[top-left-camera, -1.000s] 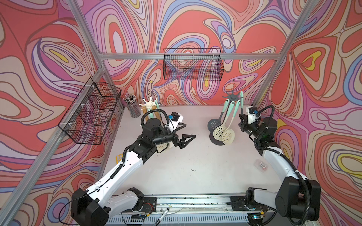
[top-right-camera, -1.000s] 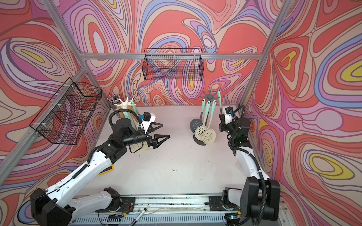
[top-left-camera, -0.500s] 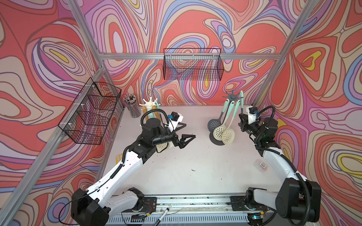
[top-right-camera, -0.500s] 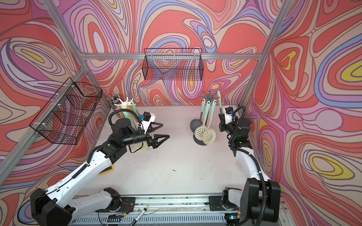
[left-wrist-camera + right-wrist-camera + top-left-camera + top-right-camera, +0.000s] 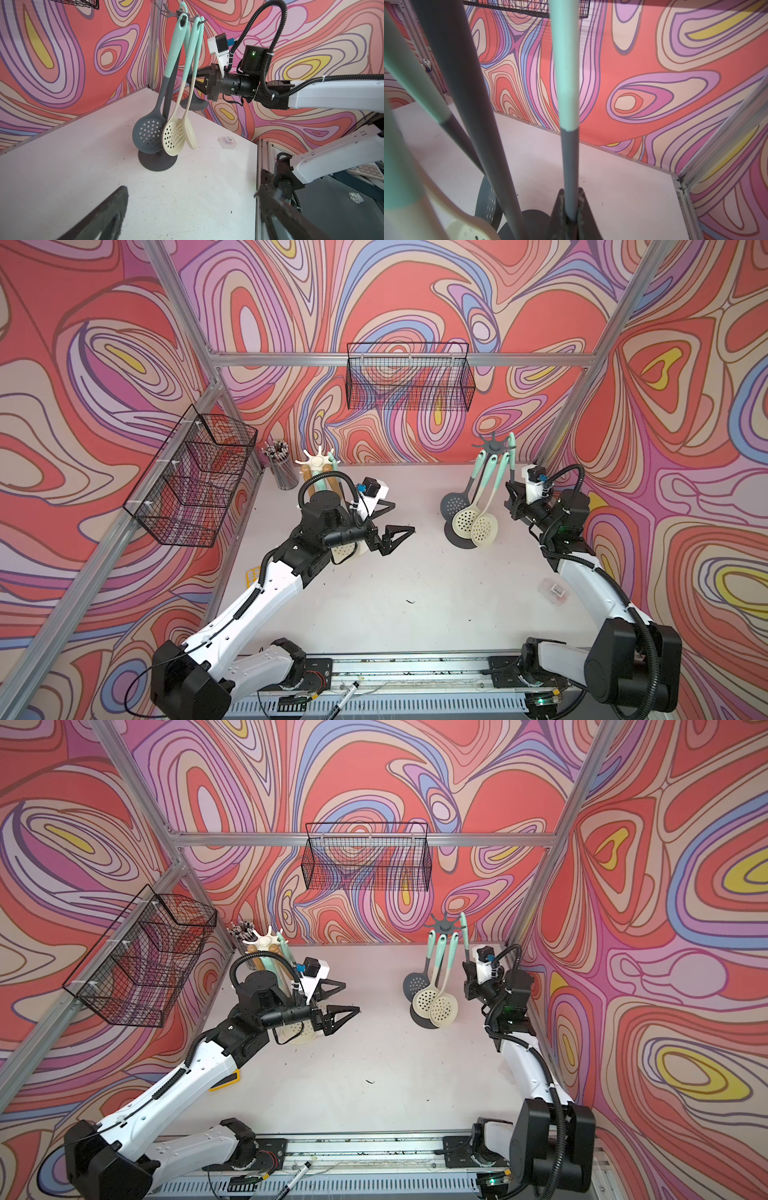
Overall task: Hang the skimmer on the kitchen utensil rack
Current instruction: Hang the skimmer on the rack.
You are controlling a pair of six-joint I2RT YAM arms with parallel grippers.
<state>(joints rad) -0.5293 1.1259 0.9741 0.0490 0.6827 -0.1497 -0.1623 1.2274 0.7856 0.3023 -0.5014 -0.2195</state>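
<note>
In both top views, the right gripper (image 5: 512,489) stood at the far right of the table (image 5: 415,593), clamped on the skimmer (image 5: 511,448). The skimmer's mint handle rose upright just beside the hub of the dark rack (image 5: 493,444); whether its loop sat over a hook could not be told from there. Three other skimmers (image 5: 466,521) hung on the rack's near side, their heads low over its round base. The left gripper (image 5: 401,517) hovered over the middle of the table, well apart from the rack, its jaws spread wide and holding nothing. A small clear packet (image 5: 555,591) lay on the table near the right arm. The left wrist view looked across at the rack (image 5: 158,164), where the right gripper (image 5: 194,78) reached in from behind the hanging handles and the skimmer (image 5: 193,104) showed its grey perforated head behind them. The left gripper's own fingers (image 5: 108,207) sat far apart along the frame's edge. In the right wrist view, the right gripper (image 5: 570,193) pinched the skimmer (image 5: 565,83) low on its stem, grey below the mint handle, with the rack (image 5: 463,93) pole just beside it.
</note>
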